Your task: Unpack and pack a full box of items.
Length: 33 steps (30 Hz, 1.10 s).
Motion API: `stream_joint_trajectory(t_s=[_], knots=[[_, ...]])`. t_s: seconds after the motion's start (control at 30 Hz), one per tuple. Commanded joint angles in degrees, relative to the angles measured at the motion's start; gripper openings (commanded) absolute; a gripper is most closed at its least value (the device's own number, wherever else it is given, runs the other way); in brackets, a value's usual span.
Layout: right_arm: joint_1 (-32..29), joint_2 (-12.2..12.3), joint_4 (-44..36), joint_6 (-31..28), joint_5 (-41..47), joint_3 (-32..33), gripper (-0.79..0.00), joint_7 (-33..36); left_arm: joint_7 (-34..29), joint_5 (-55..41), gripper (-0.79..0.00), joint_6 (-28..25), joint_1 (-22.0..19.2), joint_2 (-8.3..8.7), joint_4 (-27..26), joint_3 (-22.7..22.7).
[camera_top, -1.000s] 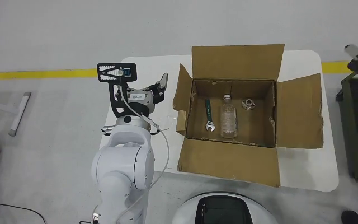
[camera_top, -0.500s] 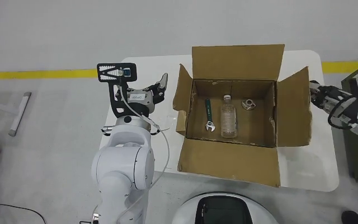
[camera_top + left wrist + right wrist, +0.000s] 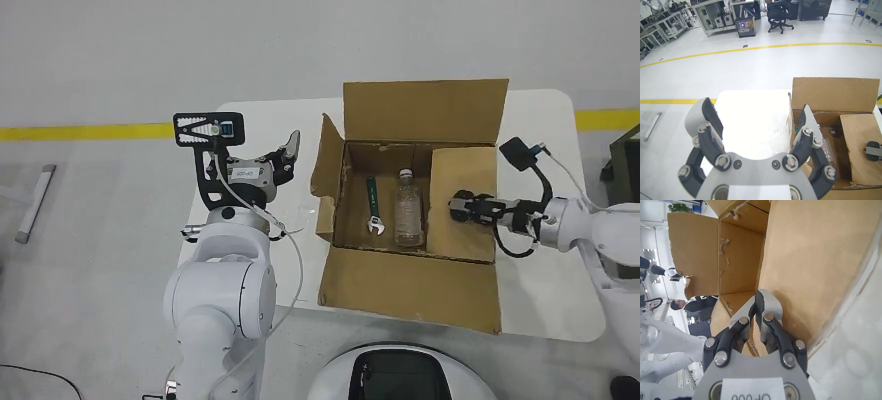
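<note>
An open cardboard box stands on the white table. Inside lie a green-handled wrench and a clear bottle. A small dark round part sits at the back of the box. The box's right flap leans inward over the opening. My right gripper is shut and rests against that flap's outer face. My left gripper hangs open over the table, just left of the box, with nothing between its fingers.
The back flap stands upright, while the left flap and the front flap splay outward. Bare table lies left of the box and at the front right. A dark cabinet stands off the table's right edge.
My right arm came in from the right and pushed the right flap up and inward over the box, covering the round part in the top view. The left arm has not moved.
</note>
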Motion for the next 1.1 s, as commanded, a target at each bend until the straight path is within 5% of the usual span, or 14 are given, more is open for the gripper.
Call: stream_joint_trajectory(t_s=[0.0, 0.1, 0.17, 0.33, 0.47, 0.8, 1.07], knots=[[0.5, 0.0, -0.1, -0.5, 2.7, 1.7, -0.785, -2.0, 0.0, 0.0, 0.0, 0.0, 0.0, 0.0, 0.0, 0.0], [0.7, 0.2, 0.0, -1.6, 6.2, 6.0, -0.785, -6.3, 2.0, -1.3, 0.0, -0.4, 1.5, 0.03, 0.7, -0.1], [0.9, 0.3, 1.1, -1.7, 7.8, 9.1, -0.785, -9.2, 3.3, -2.3, -0.342, -0.4, 2.5, 0.04, 1.5, -0.3], [2.1, 0.7, 7.1, 1.5, 12.2, 15.2, -0.785, -14.2, 6.2, -1.2, -0.508, 0.2, 4.2, 0.07, 4.3, -0.1], [4.1, 0.8, 12.9, 3.3, 15.2, 16.9, -0.785, -18.0, 8.8, -0.1, -0.785, 0.5, 5.4, 0.1, 7.5, 0.1], [15.4, 0.9, 28.2, 7.3, 18.1, 8.9, -0.785, -19.2, 10.5, -5.8, -0.785, -2.0, 6.8, -0.16, 13.4, 1.7], [23.9, 0.8, 34.0, 5.5, 14.1, 0.9, -0.785, -18.3, 8.5, -10.8, -0.785, -13.6, 6.0, -0.08, 14.0, 6.9]])
